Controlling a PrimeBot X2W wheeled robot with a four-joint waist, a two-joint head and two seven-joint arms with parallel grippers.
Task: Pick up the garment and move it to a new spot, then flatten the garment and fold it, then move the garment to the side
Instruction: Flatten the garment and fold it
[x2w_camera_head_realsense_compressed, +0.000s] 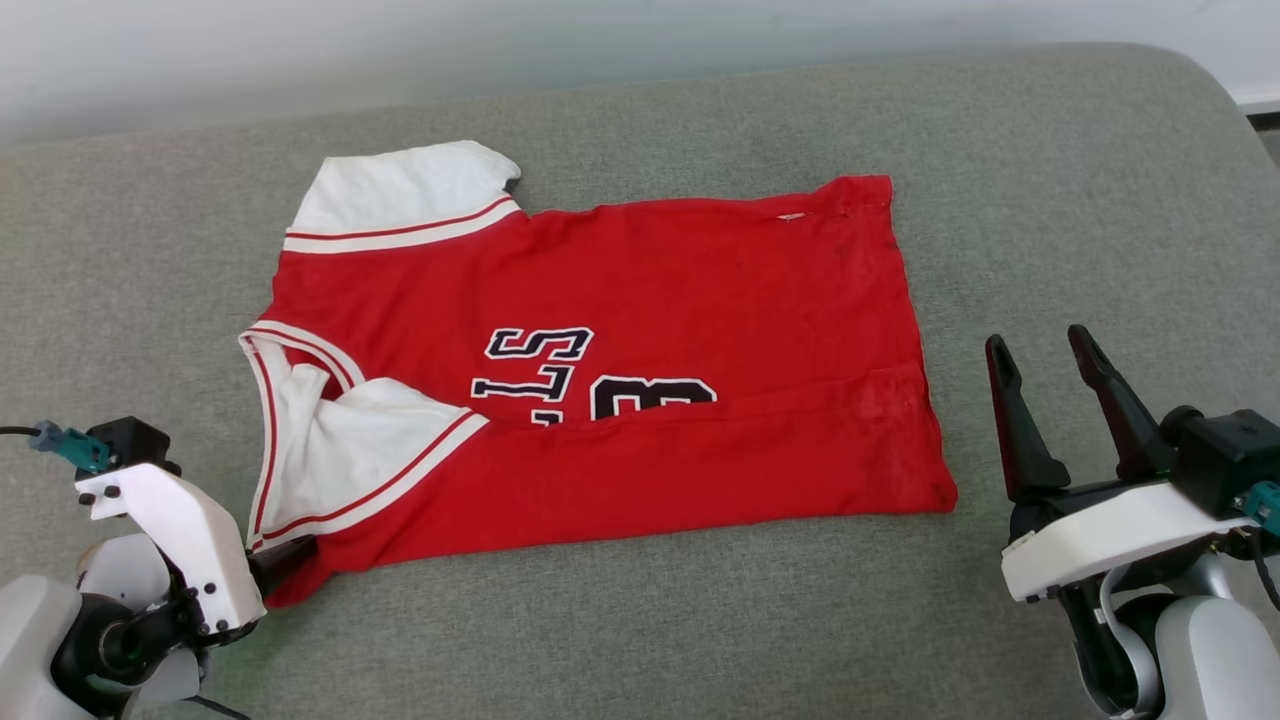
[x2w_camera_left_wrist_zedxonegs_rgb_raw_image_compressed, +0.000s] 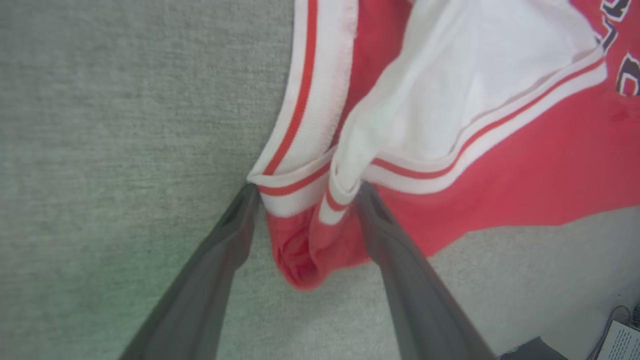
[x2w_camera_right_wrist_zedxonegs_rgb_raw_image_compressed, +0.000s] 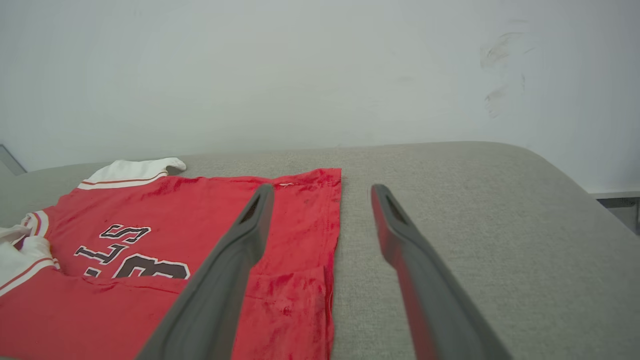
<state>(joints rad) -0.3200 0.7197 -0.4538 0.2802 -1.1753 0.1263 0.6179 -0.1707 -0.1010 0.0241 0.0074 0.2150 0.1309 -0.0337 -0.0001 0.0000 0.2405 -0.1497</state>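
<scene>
- Both grippers stood spread wide. The left gripper (x2w_camera_left_wrist_zedxonegs_rgb_raw_image_compressed: 307, 197) had its two fingers on either side of a bunched corner of the garment (x2w_camera_head_realsense_compressed: 650, 290). The cloth sat between them but, as far as we could see, it was not pinched. The right gripper (x2w_camera_head_realsense_compressed: 1040, 345) held nothing.
- The garment lay flat on the grey cushion (x2w_camera_head_realsense_compressed: 1050, 180). It started between the fingers of the left gripper and stretched away from them. Its hem ended just to the left of the right gripper and did not touch it.
- Done, in our judgement: the garment was spread out, and the long edge nearest to both grippers was folded up over the lower half of the black number (x2w_camera_head_realsense_compressed: 650, 397). The near sleeve (x2w_camera_head_realsense_compressed: 350, 440) lay turned in over the red cloth.
- Left, in our judgement: at least one more fold to make the garment compact, and after that the move to the side.
- Count: we saw one garment with two white sleeves, the near sleeve and the far sleeve (x2w_camera_head_realsense_compressed: 400, 190). There was one fold line across the chest, and there were two grippers, each with two dark fingers.
</scene>
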